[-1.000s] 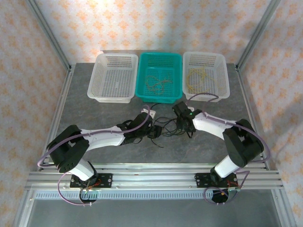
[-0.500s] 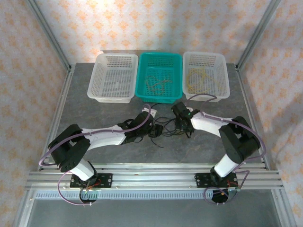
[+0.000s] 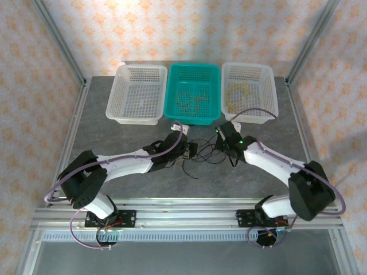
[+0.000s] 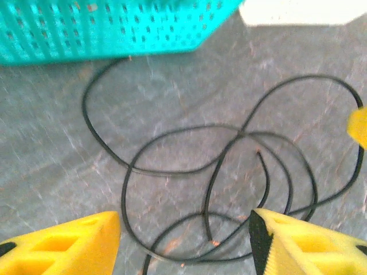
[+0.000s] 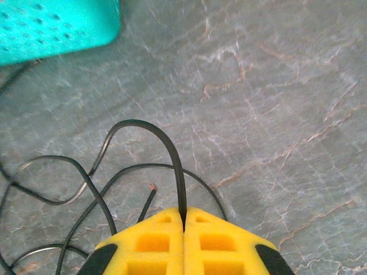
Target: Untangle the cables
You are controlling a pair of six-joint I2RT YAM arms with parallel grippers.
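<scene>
The black cable (image 3: pixel 205 153) lies in loose crossed loops on the grey table between the two grippers. My right gripper (image 5: pixel 183 213) is shut on one strand of this black cable (image 5: pixel 172 152), which arches up out of the closed pads. My left gripper (image 4: pixel 183 243) is open, low over the black cable's loops (image 4: pixel 172 172), with a bare end lying between its yellow fingers (image 4: pixel 63 243). In the top view the left gripper (image 3: pixel 191 152) faces the right gripper (image 3: pixel 221 143). The orange-brown cable (image 3: pixel 189 100) lies in the teal basket and the yellow cable (image 3: pixel 241 94) in the right white basket.
Three baskets stand in a row at the back: a white one (image 3: pixel 123 112), the teal one (image 3: pixel 172 109) and another white one (image 3: pixel 274 109). The teal basket's wall (image 4: pixel 114 26) is close ahead of the left gripper. Aluminium frame posts bound the table on both sides.
The right gripper's jaws have closed onto a strand of the black cable. Its wrist shifted slightly right and its elbow swung outward. The left arm has barely moved.
</scene>
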